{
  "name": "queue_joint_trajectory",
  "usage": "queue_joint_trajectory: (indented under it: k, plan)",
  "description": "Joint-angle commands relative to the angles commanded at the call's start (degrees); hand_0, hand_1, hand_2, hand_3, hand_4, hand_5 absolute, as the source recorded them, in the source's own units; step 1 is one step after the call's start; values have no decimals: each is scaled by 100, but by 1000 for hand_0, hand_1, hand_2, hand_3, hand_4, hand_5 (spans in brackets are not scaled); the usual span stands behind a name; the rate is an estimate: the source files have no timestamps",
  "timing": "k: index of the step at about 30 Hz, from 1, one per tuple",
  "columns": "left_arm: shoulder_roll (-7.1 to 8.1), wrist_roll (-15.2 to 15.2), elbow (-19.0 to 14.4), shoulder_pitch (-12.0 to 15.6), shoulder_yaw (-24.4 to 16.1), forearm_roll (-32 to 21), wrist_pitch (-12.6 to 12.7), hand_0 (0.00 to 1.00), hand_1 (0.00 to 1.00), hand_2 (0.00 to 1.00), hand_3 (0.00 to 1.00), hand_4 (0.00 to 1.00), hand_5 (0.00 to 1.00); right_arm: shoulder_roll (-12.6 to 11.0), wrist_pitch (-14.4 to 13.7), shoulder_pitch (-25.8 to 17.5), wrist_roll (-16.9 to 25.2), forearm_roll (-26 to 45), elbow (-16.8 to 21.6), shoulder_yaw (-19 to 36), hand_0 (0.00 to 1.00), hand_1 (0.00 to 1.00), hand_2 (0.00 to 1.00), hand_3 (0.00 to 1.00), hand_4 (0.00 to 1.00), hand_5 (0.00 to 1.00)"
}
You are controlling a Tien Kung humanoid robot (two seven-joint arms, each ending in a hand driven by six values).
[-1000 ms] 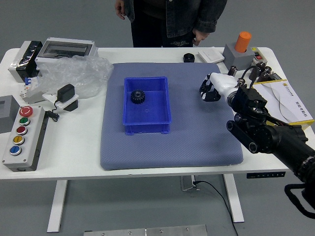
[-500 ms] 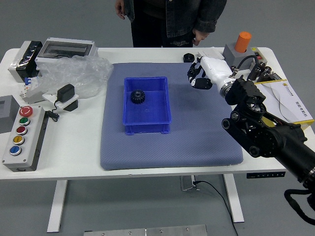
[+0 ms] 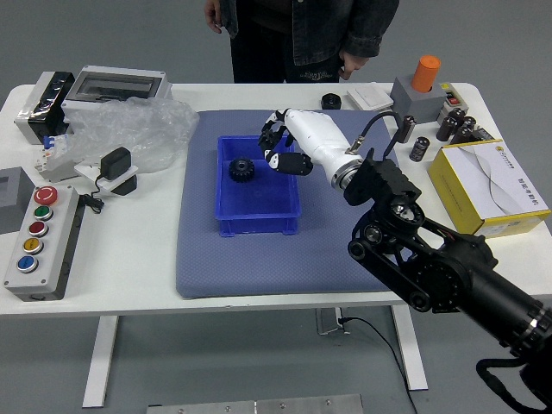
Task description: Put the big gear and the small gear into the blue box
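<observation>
Reaching in from the right, my right hand (image 3: 323, 138) hangs over the blue box (image 3: 256, 226), near its right wall. My fingers are partly closed, but I cannot tell from this angle whether they are clamped on a gear; the white shell of the hand and the dark parts at its end hide too much.

Just beside them, inside the box, a black toothed gear (image 3: 241, 170) lies towards the left wall. So one of the two gears is in, though with no second one to compare it with, I cannot say if it is the big or the small. I judge the task about half done, or further if I am carrying the other. If I am, what is left is to lower it onto the bare part of the box floor and let go, without knocking the first gear or catching the rim.

The box sits on the blue-grey mat (image 3: 259, 278), which covers the middle of the white tabletop (image 3: 129, 267). Beyond the mat, near the far edge, is a small round black piece (image 3: 330, 101) I cannot identify. Past that stands a person (image 3: 306, 34), both hands lowered, touching nothing in the box.
</observation>
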Motion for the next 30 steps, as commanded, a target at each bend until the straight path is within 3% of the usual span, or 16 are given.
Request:
queue_joint_trajectory:
  k: [2, 3, 8, 9, 13, 14, 19, 20, 30]
  plan:
    - [-2, 0, 0, 1, 1, -2, 0, 731, 681, 721, 715, 452, 16, 43, 2, -38, -2, 35, 7, -40, 614, 471, 487, 554, 571, 100]
    - [-3, 0, 0, 1, 2, -4, 0, 731, 681, 721, 715, 452, 16, 61, 10, -53, -6, 56, -1, -55, 635, 481, 506, 583, 509, 221]
    - [-4, -1, 0, 3, 10, -20, 2, 731, 681, 721, 715, 452, 16, 101, 136, -97, -35, 190, -64, -55, 635, 481, 506, 583, 509, 221]
    - [-4, -1, 0, 3, 14, -25, 3, 731, 681, 720, 715, 451, 16, 103, 161, -100, -35, 219, -75, -44, 607, 544, 617, 774, 708, 353]
    - [-6, -2, 0, 5, 18, -33, 6, 731, 681, 720, 715, 451, 16, 108, 223, -97, -19, 277, -96, 7, 607, 544, 617, 774, 708, 353]
    - [-7, -2, 0, 4, 17, -32, 6, 731, 681, 720, 716, 451, 17, 107, 241, -94, -18, 286, -100, 19, 651, 587, 723, 878, 776, 405]
    - [-9, -4, 0, 0, 9, -25, 5, 731, 681, 720, 716, 451, 17, 100, 348, -85, -27, 326, -94, 68, 651, 587, 723, 878, 776, 405]
    - [-10, -4, 0, 0, 7, -24, 5, 731, 682, 718, 714, 449, 16, 99, 366, -85, -38, 328, -84, 73, 673, 626, 789, 902, 797, 424]
    - [-13, -6, 0, 2, 30, -57, 6, 731, 682, 719, 714, 447, 17, -40, 433, -105, -128, 280, 166, 222, 678, 626, 788, 898, 811, 439]
